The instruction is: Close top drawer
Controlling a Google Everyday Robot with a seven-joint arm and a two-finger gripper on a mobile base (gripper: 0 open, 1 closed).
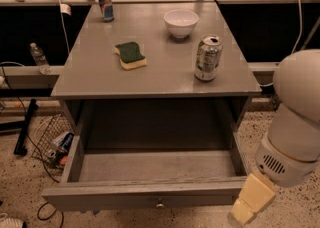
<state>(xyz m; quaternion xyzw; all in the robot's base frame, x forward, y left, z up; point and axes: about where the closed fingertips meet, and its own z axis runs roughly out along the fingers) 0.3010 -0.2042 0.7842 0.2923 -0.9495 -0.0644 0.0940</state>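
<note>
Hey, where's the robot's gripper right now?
In the camera view the gripper is at the lower right, low beside the right front corner of the open top drawer.

White domed arm (297,122), cream tool (252,198) lower right
</note>
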